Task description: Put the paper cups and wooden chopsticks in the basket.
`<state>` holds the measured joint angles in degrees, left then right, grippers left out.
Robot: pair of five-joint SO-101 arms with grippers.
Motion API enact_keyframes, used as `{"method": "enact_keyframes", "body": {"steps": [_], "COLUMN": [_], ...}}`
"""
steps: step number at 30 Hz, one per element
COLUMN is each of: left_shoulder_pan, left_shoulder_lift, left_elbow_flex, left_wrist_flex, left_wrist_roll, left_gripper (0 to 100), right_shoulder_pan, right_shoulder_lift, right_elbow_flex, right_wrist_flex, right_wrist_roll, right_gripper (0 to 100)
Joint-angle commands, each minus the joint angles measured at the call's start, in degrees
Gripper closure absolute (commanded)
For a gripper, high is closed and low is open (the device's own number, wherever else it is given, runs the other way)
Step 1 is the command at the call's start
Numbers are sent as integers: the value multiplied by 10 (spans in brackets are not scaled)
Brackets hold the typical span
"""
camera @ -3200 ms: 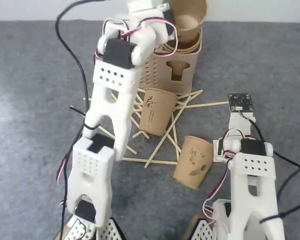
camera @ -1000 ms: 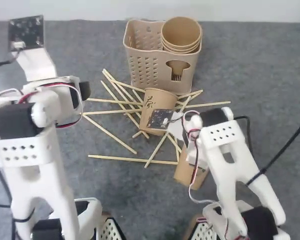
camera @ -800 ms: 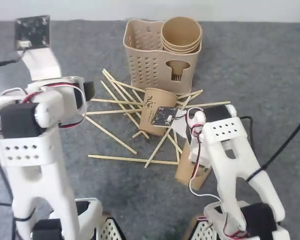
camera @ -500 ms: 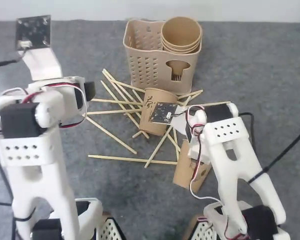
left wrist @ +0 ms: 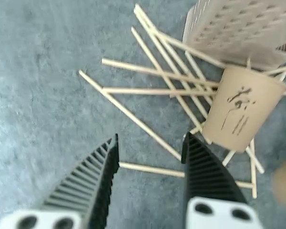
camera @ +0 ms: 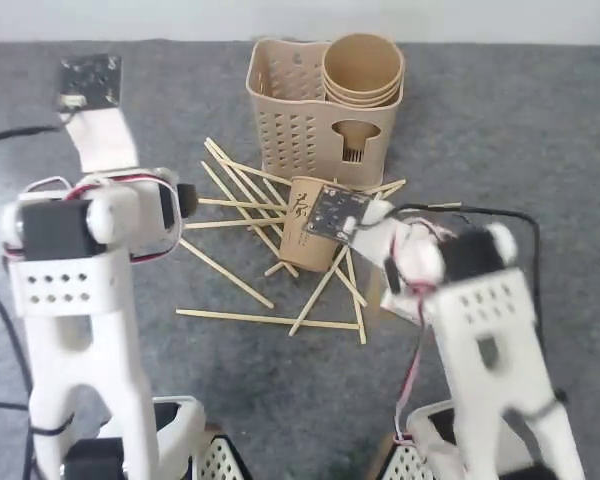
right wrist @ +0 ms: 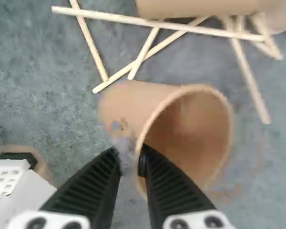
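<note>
Brown paper cup point(right wrist: 181, 129), its rim clamped between our right gripper's point(right wrist: 128, 155) fingers, over the grey carpet point(right wrist: 33, 71). Our left gripper point(left wrist: 150, 143), fingers apart, hangs over scattered chopsticks point(left wrist: 148, 71) near a second cup point(left wrist: 240, 112) that lies beside the basket point(camera: 280, 120), which holds stacked cups point(camera: 365, 60).

Gripper point(right wrist: 127, 157) clamped on paper cup point(right wrist: 181, 129) rim; chopsticks point(right wrist: 152, 21) scattered on carpet point(right wrist: 33, 90) beyond

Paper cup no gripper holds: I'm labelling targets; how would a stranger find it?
Find the beige basket at the table's far side. In front of it, a paper cup lies on the wooden chopsticks. Unlike the stacked cups in the basket and the pinched cup in the right gripper, it lies free.
</note>
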<state>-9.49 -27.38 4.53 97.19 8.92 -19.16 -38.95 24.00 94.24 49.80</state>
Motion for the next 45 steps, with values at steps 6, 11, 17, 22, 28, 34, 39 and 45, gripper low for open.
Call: {"method": "enact_keyframes", "body": {"steps": [6,11,17,22,28,34,39,45], "left_shoulder_pan": [0,0,0,0,4,4,3,1], "left_shoulder_lift": [-18,-18,-18,-18,-18,-18,-18,-18], "left_elbow_flex": [82,116,167,237,293,335,341,342], "left_wrist_flex": [-41,-50,-74,-138,-219,-287,-297,-302], "left_wrist_roll": [-6,-7,-48,-63,-60,-38,-31,-30], "left_gripper": [794,794,794,794,794,794,794,794], "right_shoulder_pan": [2,19,51,51,53,49,24,10], "right_shoulder_lift": [-167,-172,-166,-139,26,234,381,531], "right_elbow_flex": [-61,-62,-107,-167,-302,-508,-673,-849], "right_wrist_flex": [8,-56,-223,-288,-327,-325,-267,-203], "right_wrist_roll": [-7,-8,-10,-15,-88,-133,-148,-180], "right_gripper": [991,991,991,991,991,991,991,991]}}
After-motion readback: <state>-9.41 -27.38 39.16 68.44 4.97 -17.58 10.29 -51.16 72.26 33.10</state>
